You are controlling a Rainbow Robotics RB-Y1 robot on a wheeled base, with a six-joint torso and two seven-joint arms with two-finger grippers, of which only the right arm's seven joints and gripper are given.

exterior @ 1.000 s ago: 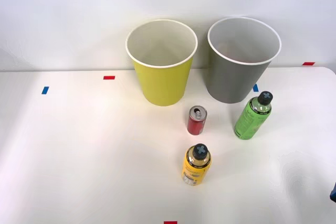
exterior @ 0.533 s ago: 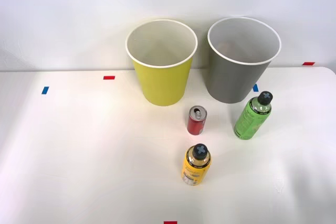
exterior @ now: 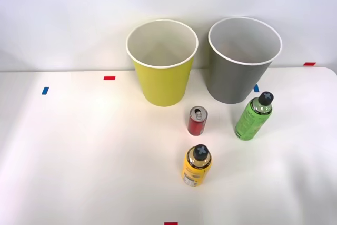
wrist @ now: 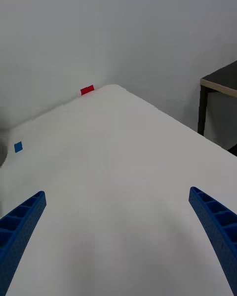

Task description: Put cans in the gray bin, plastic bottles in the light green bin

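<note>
From the front, the white table point(exterior: 79, 156) carries everything. Taking the red can point(exterior: 197, 120) as the landmark: it stands upright, short and metal with a silver top, just in front of the gap between the two bins. The light green bin point(exterior: 162, 62) rises behind it and to its left, a round tapered tub with a thin white rim and white inside; the gray bin point(exterior: 242, 59) of the same shape stands behind it and to its right. The green bottle point(exterior: 254, 116) (black cap, glossy plastic) stands to the can's right, close in front of the gray bin. The yellow bottle point(exterior: 197, 166), labelled and black-capped, stands nearer the camera than the can, apart from it. Small red and blue tape marks dot the table, and a plain pale wall runs behind.

From the right wrist, the right gripper point(wrist: 118, 237) hangs over bare white tabletop, its blue ribbed fingers point(wrist: 19, 227) spread wide with nothing between them. A red tape mark point(wrist: 87, 90) sits at the table's far rounded corner, a blue one point(wrist: 18, 147) closer in. A dark-legged table point(wrist: 219, 86) stands beyond the edge.
</note>
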